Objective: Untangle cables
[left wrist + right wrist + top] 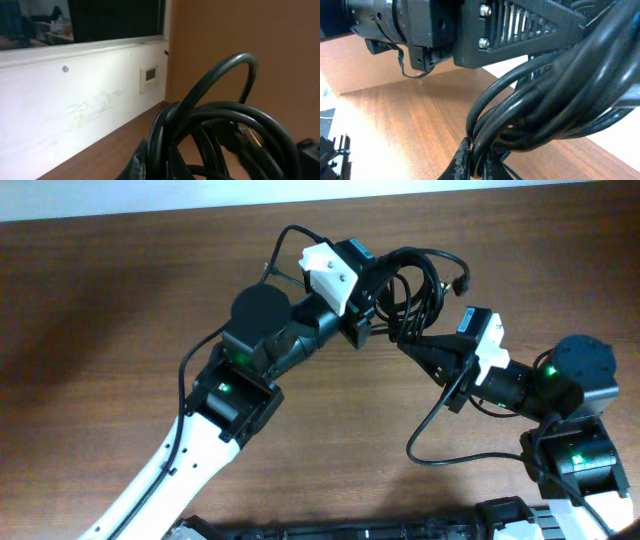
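The cables are a tangled bundle of black loops held above the table at the back centre, with a plug end sticking out at the right. My left gripper is shut on the bundle's left side; in the left wrist view the loops fill the lower right of the frame and the jaws pinch them. My right gripper is shut on the bundle's lower right; in the right wrist view its jaws clamp several strands. The left gripper shows there above the bundle.
The wooden table spreads around the arms. A white wall runs along the table's far edge. The right arm's own black wire loops over the table near its base.
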Robot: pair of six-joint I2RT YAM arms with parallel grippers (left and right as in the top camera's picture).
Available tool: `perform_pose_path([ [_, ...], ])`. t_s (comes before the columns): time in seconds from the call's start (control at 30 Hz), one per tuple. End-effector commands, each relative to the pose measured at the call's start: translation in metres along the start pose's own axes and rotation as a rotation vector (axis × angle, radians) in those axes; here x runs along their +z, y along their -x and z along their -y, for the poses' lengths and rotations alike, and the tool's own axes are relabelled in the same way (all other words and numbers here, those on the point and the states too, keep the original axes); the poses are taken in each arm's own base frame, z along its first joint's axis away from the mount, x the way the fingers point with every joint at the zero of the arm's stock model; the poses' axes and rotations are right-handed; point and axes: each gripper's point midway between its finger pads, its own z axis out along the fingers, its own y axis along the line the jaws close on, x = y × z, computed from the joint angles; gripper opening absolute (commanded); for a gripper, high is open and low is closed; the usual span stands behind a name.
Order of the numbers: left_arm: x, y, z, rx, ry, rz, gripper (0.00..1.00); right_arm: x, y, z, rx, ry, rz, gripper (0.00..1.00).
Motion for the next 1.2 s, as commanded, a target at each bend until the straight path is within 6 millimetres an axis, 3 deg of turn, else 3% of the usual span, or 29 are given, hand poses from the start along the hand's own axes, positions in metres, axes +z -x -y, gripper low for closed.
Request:
perform_pose_path([
  [0.0,-0.023,0.043,-0.062,-0.093,0.357,0.153,0.0,-0.002,-0.002,-0.033,0.04,0.184,0.003,0.04],
  [0.1,-0.034,0.042,-0.086,-0.13,0.504,0.169,0.0,-0.002,-0.002,-0.034,0.04,0.193,0.005,0.04],
  [0.27,-0.037,0.031,-0.093,-0.132,0.552,0.131,0.0,-0.001,-0.002,-0.032,0.04,0.18,0.003,0.04],
  [0.33,-0.038,0.028,-0.095,-0.133,0.566,0.119,0.0,0.0,-0.005,-0.02,0.044,0.107,-0.011,0.04],
  [0.37,-0.037,0.027,-0.095,-0.133,0.565,0.115,0.0,0.001,-0.008,-0.014,0.052,0.071,-0.021,0.13],
  [0.4,-0.036,0.026,-0.093,-0.133,0.554,0.106,0.0,0.001,-0.011,-0.008,0.064,0.035,-0.036,0.54],
  [0.47,-0.03,0.02,-0.083,-0.133,0.489,0.076,0.0,0.001,-0.011,-0.007,0.061,0.029,-0.035,0.7],
  [0.53,-0.023,0.015,-0.068,-0.134,0.395,0.045,0.0,0.001,-0.011,-0.005,0.06,0.018,-0.037,0.72],
  [0.67,-0.011,0.011,-0.02,-0.047,0.103,-0.001,0.0,0.001,-0.008,-0.004,-0.012,0.017,-0.023,0.71],
  [0.73,-0.01,0.01,-0.011,-0.012,0.055,-0.008,0.0,0.001,-0.005,-0.002,-0.069,0.004,-0.016,0.7],
  [0.8,-0.01,0.009,-0.004,-0.004,0.01,-0.011,0.0,0.001,-0.007,0.013,-0.082,-0.08,-0.03,0.62],
  [0.9,-0.01,0.009,-0.001,0.006,-0.004,-0.013,0.0,-0.001,-0.009,0.027,-0.086,-0.16,-0.046,0.58],
  [1.07,-0.01,0.009,-0.003,0.031,0.002,-0.012,0.0,-0.001,-0.009,0.028,-0.086,-0.168,-0.047,0.56],
  [1.17,-0.013,0.01,-0.022,0.063,0.075,-0.011,0.0,-0.001,-0.011,0.027,-0.079,-0.163,-0.052,0.52],
])
